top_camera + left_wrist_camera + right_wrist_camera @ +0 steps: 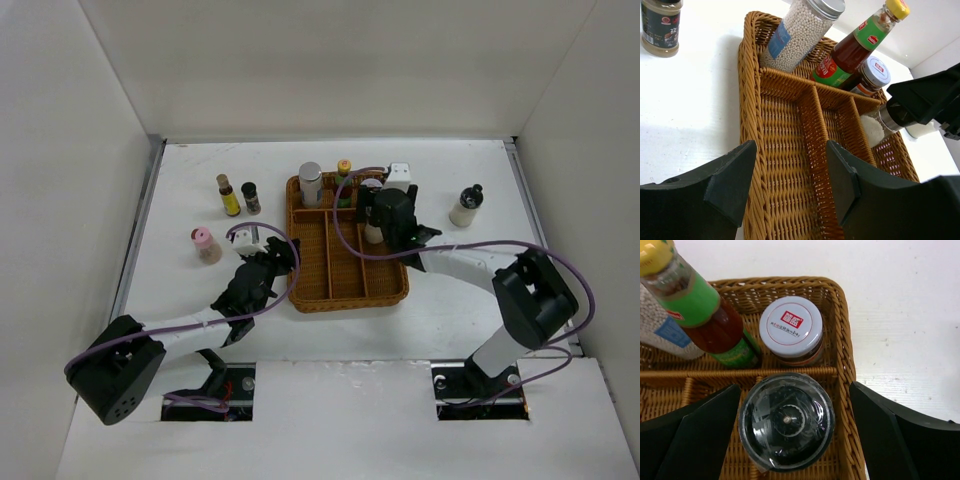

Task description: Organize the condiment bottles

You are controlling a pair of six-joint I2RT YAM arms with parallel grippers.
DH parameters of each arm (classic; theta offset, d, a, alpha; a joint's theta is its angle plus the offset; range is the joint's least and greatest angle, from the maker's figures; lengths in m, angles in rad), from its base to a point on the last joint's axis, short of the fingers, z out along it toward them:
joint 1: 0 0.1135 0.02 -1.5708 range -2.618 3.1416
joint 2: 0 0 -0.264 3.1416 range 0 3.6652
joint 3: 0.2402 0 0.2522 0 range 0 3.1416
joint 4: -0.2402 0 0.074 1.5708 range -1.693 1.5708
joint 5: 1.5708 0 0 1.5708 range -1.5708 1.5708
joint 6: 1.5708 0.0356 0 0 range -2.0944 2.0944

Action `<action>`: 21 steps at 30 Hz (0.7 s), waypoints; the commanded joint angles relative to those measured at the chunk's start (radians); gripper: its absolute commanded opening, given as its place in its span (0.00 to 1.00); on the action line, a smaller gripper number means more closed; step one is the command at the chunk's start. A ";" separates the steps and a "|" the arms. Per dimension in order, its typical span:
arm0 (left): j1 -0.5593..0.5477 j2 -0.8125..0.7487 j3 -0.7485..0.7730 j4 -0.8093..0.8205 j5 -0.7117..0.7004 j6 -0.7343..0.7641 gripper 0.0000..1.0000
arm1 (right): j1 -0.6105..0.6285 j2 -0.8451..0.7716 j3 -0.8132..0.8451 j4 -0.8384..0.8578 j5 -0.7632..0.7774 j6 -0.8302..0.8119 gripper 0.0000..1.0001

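A brown woven basket [345, 290] holds a silver-lidded shaker of white beads [311, 184], a green-red sauce bottle with yellow cap [343, 180] and a white-lidded jar [790, 327] in its far compartments. My right gripper [388, 222] is open, its fingers on either side of a black-topped grinder [786, 420] standing in the right compartment; the right finger is outside the basket wall. My left gripper [280, 255] is open and empty at the basket's left rim [747, 125]. A yellow bottle [229, 196], a dark jar [251, 198] and a pink-capped bottle [206, 245] stand on the table to the left.
A white bottle with a black cap [466, 206] stands on the table right of the basket. White walls close the table on three sides.
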 commanded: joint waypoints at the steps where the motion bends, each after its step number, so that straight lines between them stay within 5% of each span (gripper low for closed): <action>1: 0.003 -0.004 0.016 0.047 0.011 -0.010 0.56 | -0.011 -0.100 0.007 0.072 -0.016 0.011 0.98; 10: -0.004 -0.018 0.012 0.047 0.011 -0.011 0.56 | -0.321 -0.352 -0.119 -0.021 0.108 0.066 0.98; 21: -0.007 -0.010 0.014 0.050 0.016 -0.011 0.56 | -0.544 -0.130 -0.004 -0.126 0.029 0.054 1.00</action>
